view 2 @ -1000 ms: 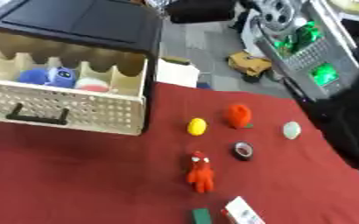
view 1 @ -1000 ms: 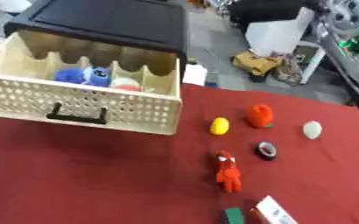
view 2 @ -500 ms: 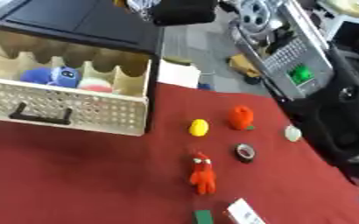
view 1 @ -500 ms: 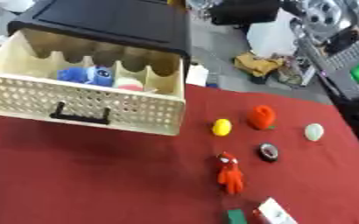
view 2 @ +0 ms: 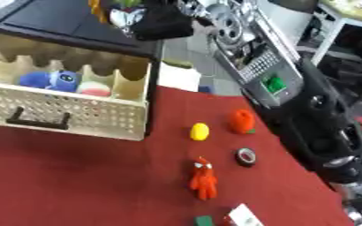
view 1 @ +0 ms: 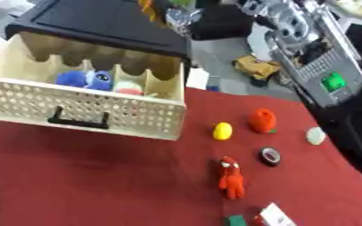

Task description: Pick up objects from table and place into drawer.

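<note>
A cream perforated plastic drawer (view 1: 84, 110) with a black handle stood pulled out from a black cabinet at the left of a dark red table (view 1: 99, 185). It already held a blue plush toy (view 1: 88, 79) and a pale round thing with a red patch (view 1: 128, 88).

The loose objects lay on the cloth to the right of the drawer: a small yellow egg-shaped piece (view 1: 224, 130), an orange-red rounded fruit-like toy (view 1: 262, 120) just beside it, a pale greenish-white ball (view 1: 315, 135) further right, a black ring-shaped roll (view 1: 270, 156), and a red long-limbed figure (view 1: 231, 178) lying nearer the camera. A green block (view 1: 235, 219) and a white-and-red box (view 1: 272, 216) were cut off at the bottom edge.

The robot's right arm (view 2: 307, 110), black with silver joints, reached in from the upper right. Its hand was at the top of the view, but whether the fingers were apart or closed could not be told. The left hand showed nowhere.

The step appeared to be a carry to the drawer. The next move would call for bringing the right hand down over the open drawer and releasing the held object.
</note>
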You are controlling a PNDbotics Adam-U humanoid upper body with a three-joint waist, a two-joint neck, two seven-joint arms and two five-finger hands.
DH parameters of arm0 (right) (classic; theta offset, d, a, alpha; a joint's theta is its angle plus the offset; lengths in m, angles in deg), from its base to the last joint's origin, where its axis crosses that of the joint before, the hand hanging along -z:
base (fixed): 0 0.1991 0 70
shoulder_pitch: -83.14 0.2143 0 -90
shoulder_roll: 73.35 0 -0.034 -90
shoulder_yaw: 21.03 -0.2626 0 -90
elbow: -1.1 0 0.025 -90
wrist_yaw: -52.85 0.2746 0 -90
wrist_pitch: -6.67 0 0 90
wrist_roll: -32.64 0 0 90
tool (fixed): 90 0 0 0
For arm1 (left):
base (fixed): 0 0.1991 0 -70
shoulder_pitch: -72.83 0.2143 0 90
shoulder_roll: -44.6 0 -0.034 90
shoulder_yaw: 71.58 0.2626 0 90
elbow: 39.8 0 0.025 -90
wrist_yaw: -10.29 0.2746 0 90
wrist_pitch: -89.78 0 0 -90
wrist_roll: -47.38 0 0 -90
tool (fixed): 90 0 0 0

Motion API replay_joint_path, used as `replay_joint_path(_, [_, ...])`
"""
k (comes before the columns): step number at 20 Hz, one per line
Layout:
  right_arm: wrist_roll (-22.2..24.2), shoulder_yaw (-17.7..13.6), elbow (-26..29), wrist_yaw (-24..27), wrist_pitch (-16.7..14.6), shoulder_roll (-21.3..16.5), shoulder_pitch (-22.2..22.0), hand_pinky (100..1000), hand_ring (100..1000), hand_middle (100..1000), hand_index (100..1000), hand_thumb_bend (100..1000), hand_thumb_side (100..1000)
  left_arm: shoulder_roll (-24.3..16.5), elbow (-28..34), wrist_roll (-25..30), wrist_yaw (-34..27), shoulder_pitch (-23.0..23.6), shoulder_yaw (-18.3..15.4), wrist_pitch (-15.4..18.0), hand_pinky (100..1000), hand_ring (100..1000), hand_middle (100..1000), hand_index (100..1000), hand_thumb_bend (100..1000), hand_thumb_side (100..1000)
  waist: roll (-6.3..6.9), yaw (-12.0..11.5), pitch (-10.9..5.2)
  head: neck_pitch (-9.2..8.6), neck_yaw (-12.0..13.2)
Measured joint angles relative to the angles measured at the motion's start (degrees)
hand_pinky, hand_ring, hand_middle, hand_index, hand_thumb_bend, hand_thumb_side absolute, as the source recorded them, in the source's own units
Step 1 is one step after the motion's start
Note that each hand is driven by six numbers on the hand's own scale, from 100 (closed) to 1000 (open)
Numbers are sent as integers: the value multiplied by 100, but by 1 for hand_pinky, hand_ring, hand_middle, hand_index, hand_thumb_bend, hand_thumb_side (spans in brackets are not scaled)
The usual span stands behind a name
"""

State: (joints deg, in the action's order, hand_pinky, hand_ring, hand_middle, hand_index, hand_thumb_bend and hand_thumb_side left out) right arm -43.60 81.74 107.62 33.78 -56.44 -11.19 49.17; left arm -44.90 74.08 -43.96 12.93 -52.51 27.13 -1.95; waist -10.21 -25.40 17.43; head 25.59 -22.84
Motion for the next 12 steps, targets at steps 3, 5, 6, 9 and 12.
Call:
replay_joint_path(3, [49, 41, -73, -76, -11, 70, 32, 349, 478, 272, 422, 233, 453, 4, 0, 3, -2, -8, 2, -3, 415, 337, 384, 767, 100, 1000, -25, -36, 7, -2, -1])
replay_joint_path(5, [86, 81, -112, -126, -24, 106, 48, 350, 479, 272, 422, 230, 453, 12, 0, 5, -4, -22, 6, -4, 415, 337, 384, 767, 100, 1000, -26, -53, 8, -3, -4])
replay_joint_path(6, [107, 103, -127, -152, -34, 129, 51, 349, 478, 272, 422, 231, 451, 29, 0, 8, -4, -31, 14, -7, 415, 337, 384, 767, 100, 1000, -29, -54, 8, -4, -8])
replay_joint_path(9, [170, 159, -166, -213, -48, 197, 88, 347, 478, 271, 422, 231, 445, 49, 0, 16, -5, -45, 28, -16, 415, 337, 384, 766, 100, 1000, -51, -83, 8, -5, -41])
replay_joint_path(12, [215, 194, -216, -264, -41, 275, 98, 346, 477, 271, 422, 231, 440, 51, 0, 28, -5, -47, 30, -27, 414, 337, 384, 766, 100, 1000, -61, -106, 8, -43, -79])
